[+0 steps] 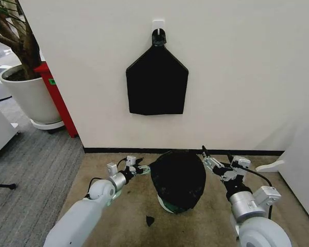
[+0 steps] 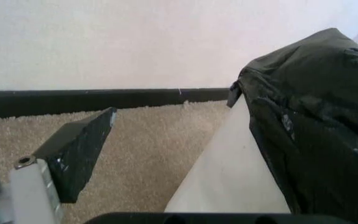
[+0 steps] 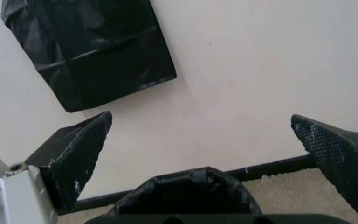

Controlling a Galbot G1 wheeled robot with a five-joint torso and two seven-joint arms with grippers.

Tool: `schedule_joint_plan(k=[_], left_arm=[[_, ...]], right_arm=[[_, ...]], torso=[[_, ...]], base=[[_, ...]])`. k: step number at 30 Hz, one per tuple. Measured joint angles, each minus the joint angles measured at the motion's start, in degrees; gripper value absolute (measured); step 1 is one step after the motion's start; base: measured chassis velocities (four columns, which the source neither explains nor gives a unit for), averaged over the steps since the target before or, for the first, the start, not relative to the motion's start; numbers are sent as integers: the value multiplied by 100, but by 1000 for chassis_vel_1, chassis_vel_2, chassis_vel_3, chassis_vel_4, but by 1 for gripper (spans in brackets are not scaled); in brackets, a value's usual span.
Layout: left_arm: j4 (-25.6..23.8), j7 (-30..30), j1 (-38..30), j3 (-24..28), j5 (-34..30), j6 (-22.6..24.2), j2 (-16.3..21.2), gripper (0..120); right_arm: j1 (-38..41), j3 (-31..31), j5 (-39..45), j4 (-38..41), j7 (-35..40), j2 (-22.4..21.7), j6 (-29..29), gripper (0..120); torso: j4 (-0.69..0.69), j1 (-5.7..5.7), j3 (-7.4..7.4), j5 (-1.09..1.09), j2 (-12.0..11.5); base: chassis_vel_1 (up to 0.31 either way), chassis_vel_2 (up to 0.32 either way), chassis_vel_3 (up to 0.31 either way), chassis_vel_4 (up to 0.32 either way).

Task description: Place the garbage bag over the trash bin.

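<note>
The garbage bag [image 1: 178, 175], black and crinkled, is draped over the trash bin [image 1: 166, 204], whose pale lower edge shows beneath it on the carpet. My left gripper [image 1: 139, 166] is low at the bag's left side and open. In the left wrist view one dark finger [image 2: 79, 149] stands apart from the bin's white wall [image 2: 229, 172], with the garbage bag [image 2: 316, 130] over the rim; the other finger is hidden. My right gripper [image 1: 207, 157] is at the bag's upper right, open, both fingers spread wide with the garbage bag [image 3: 188, 191] just below.
A flat black bundle [image 1: 157, 85] hangs from a wall hook above the bin. A white plant pot [image 1: 28, 95] and a red stand [image 1: 56, 98] are at the left. White furniture [image 1: 298, 170] stands at the right. A small black scrap [image 1: 150, 220] lies on the carpet.
</note>
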Motion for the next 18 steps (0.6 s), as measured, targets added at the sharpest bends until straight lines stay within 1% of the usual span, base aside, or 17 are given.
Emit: schedule_joint_plan(k=[3, 8, 11, 15, 16, 18], left_arm=[[-51, -1, 30, 0, 2, -2, 17, 100], [-404, -89, 118, -5, -63, 19, 129, 100], [-488, -124, 130, -20, -98, 57, 145, 100], [-677, -152, 173, -111, -149, 122, 191, 100], [-767, -155, 200, -174, -183, 151, 234, 100], [-803, -152, 213, -210, -195, 161, 257, 100]], right_arm=[[-1, -20, 0, 4, -2, 1, -1, 100], [4, -62, -8, 11, -10, 9, -5, 100], [4, -79, -14, 15, -12, 18, -5, 100], [-3, -87, -24, 21, -14, 23, -7, 100], [-8, -86, -26, 23, -14, 22, -8, 100], [-8, -85, -27, 24, -14, 20, -8, 100]], torso=[[-1, 0, 1, -2, 0], [-3, 1, 5, -4, -4], [-4, 1, 5, -4, -5], [-5, 1, 5, -2, -5], [-3, 1, 4, -2, -5], [-3, 1, 4, -2, -5]], base=[[0, 0, 0, 0], [0, 0, 0, 0], [0, 0, 0, 0], [0, 0, 0, 0], [0, 0, 0, 0], [0, 0, 0, 0]])
